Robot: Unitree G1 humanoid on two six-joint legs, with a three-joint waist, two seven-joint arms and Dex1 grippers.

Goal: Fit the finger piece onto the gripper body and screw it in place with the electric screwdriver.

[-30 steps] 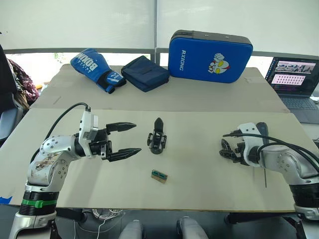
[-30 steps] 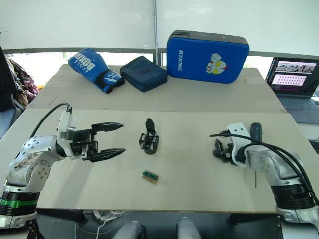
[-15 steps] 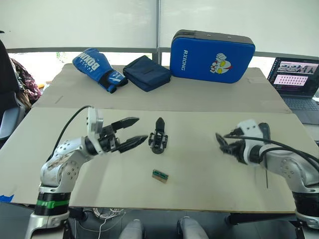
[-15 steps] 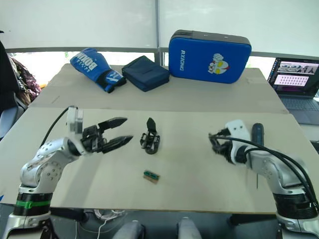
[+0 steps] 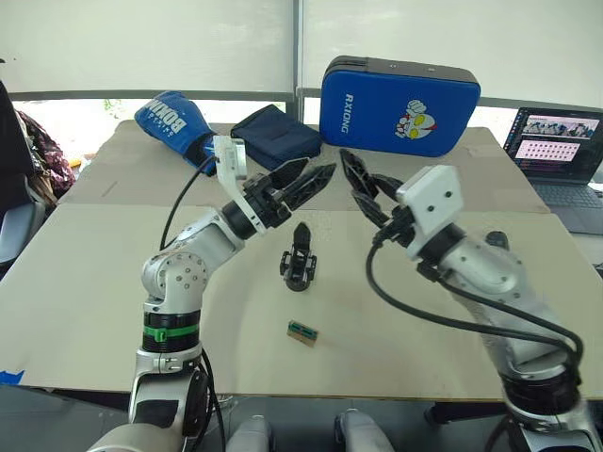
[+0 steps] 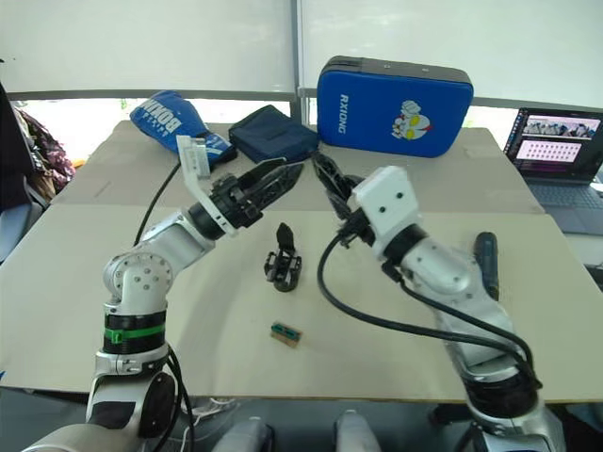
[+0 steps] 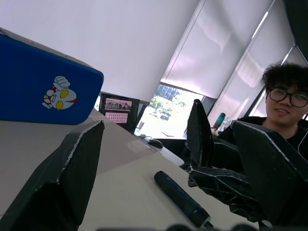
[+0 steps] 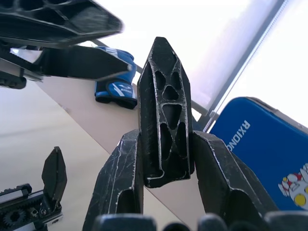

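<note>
**Both grippers raised above the beige table, finger piece clamped in the right one**

The left gripper (image 5: 303, 182) hangs in the air with its fingers spread, pointing toward the right gripper (image 8: 163, 144), which is pinched on the finger piece (image 8: 164, 120) — the tapered piece stands upright between its two fingers. Below and between them, the gripper body (image 5: 300, 258) stands on the beige table (image 5: 396, 311), with a small green-and-brown block (image 5: 301, 331) nearer the table's front edge. The electric screwdriver (image 6: 485, 259) lies flat on the table beyond the right arm, well apart from the gripper body.

Behind the grippers rest a blue boxing glove (image 5: 179, 130), a folded navy pouch (image 5: 273, 132) and a blue strike pad (image 5: 398, 93). A laptop (image 5: 558, 149) sits at the far right — white roller blinds cover the windows.
</note>
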